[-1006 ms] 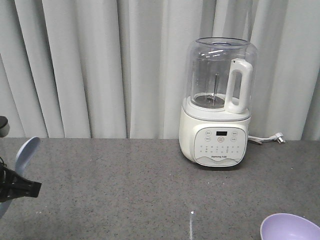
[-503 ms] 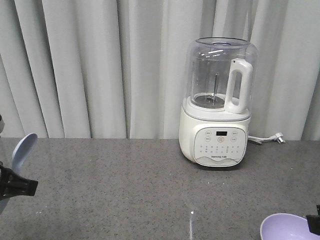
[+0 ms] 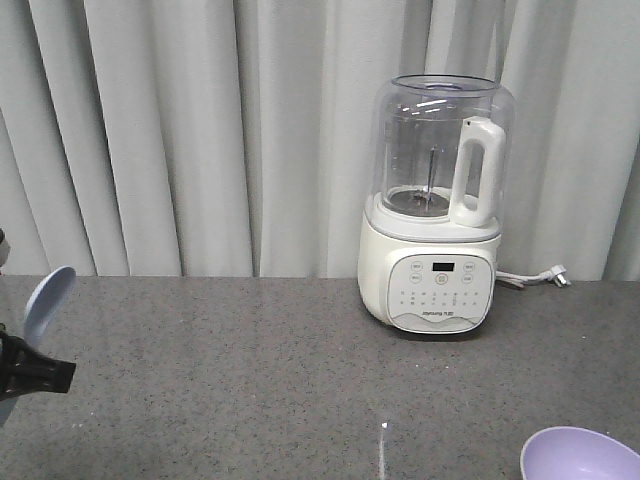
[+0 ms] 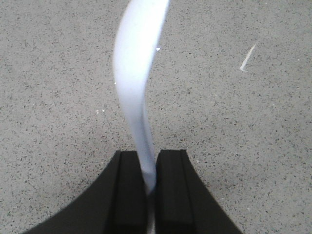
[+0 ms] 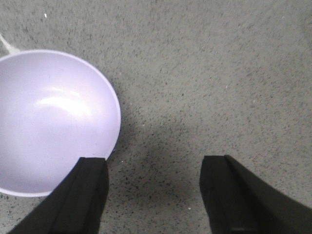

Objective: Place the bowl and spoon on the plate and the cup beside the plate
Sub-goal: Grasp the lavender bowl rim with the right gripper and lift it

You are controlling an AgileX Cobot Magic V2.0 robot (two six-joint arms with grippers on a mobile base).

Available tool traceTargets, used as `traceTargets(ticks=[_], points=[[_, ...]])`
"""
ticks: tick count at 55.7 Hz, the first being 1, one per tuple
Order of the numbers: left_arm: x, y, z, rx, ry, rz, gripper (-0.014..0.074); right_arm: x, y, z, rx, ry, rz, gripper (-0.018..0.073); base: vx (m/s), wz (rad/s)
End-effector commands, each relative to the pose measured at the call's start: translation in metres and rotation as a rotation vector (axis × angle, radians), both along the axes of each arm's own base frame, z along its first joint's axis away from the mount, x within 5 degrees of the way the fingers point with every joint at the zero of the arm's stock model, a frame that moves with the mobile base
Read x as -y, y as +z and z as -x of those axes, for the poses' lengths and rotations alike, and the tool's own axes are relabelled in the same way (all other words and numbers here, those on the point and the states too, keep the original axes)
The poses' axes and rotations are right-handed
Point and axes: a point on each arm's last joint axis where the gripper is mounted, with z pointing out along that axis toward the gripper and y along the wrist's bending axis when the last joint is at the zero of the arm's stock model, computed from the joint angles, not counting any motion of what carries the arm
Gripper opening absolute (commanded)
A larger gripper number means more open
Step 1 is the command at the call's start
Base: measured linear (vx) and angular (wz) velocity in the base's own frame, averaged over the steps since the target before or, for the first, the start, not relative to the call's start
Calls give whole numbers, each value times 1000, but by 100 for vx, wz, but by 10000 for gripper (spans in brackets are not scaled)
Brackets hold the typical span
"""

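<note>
My left hand (image 4: pixel 151 158) pinches the spoon by its handle; my open right hand (image 5: pixel 155 168) hovers with the bowl (image 5: pixel 48 122) at frame left.

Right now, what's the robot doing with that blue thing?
The left gripper is shut on the handle of the pale blue spoon, holding it over the grey table. The right gripper is open and hovers right beside the purple bowl, which sits on the table. A blender stands at the back. No cup is in view.
</note>
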Motion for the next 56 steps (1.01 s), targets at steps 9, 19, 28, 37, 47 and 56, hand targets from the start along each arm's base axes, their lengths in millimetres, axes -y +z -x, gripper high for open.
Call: traceTargets(ticks=[9, 19, 28, 37, 47, 56], points=[[0, 17, 3, 95, -5, 26, -6, -8, -10, -32, -13, 31, -26, 456, 0, 0], [0, 17, 3, 90, -11, 19, -6, -11, -33, -56, -63, 12, -127, 456, 0, 0], [0, 17, 4, 85, -11, 17, -6, 16, -40, -69, -73, -63, -272, 456, 0, 0], [0, 17, 4, 84, -11, 17, -6, 39, -49, -74, -83, -91, -349, 456, 0, 0], [0, 17, 4, 84, -11, 17, -6, 42, -65, -86, -116, -83, -357, 456, 0, 0], [0, 17, 4, 84, -11, 17, -6, 43, -77, -95, -126, -82, -368, 411, 0, 0]])
